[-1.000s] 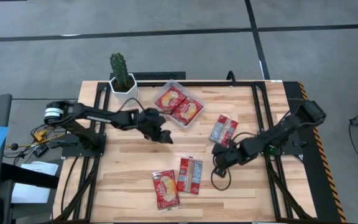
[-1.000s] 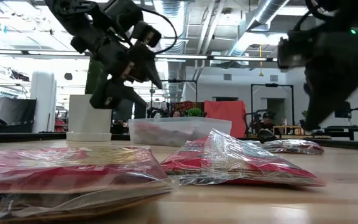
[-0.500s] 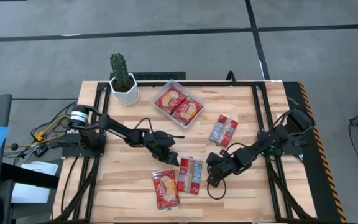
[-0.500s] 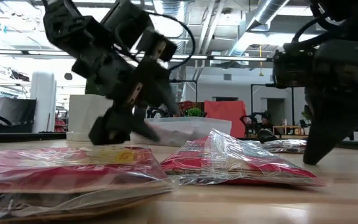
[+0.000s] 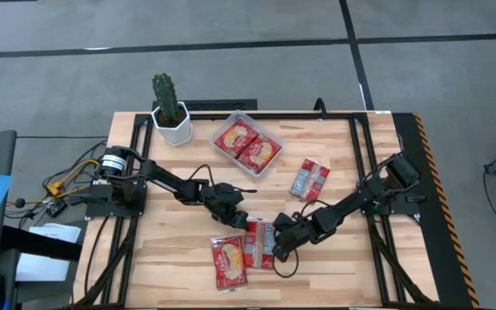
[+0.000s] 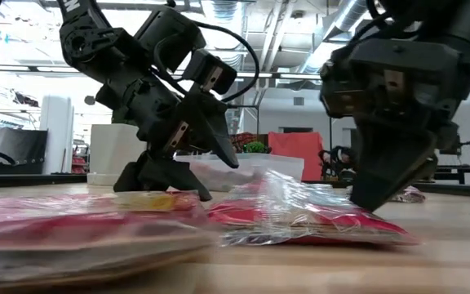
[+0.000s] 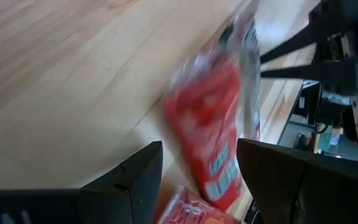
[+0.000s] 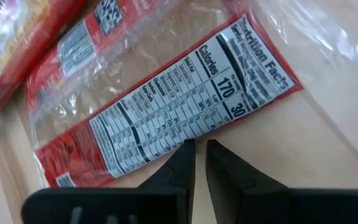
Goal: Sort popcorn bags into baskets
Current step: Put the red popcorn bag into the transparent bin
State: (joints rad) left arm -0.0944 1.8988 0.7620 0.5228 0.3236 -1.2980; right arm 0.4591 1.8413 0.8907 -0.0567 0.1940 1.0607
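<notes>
Since the earlier frames both my arms have come down and inward toward the two popcorn bags lying near the front of the worktop (image 5: pixel 334 258). My right hand (image 5: pixel 275 245) now sits low at the edge of the middle bag (image 5: pixel 259 244), its fingers (image 8: pixel 182 163) drawn almost together with only a thin slit between them, tips just at the packet's edge and gripping nothing. My left hand (image 5: pixel 236 220) is about half open, its fingers (image 7: pixel 135 177) hovering just over the same bag's far end, holding nothing.

That bag lies label-side up: a white nutrition panel reads "Calories 170" with "30" beside it, and a barcode shows at one end. It is red under a clear crinkly wrapper. Beside it, nearly touching, lies the front bag (image 5: pixel 229 263), red with a yellowish picture. A third bag (image 5: pixel 310 180) lies alone farther back on the right. Two more bags (image 5: pixel 248 146) rest side by side in the clear basket (image 5: pixel 269 165) near the back edge, next to a potted cactus (image 5: pixel 169 108).
</notes>
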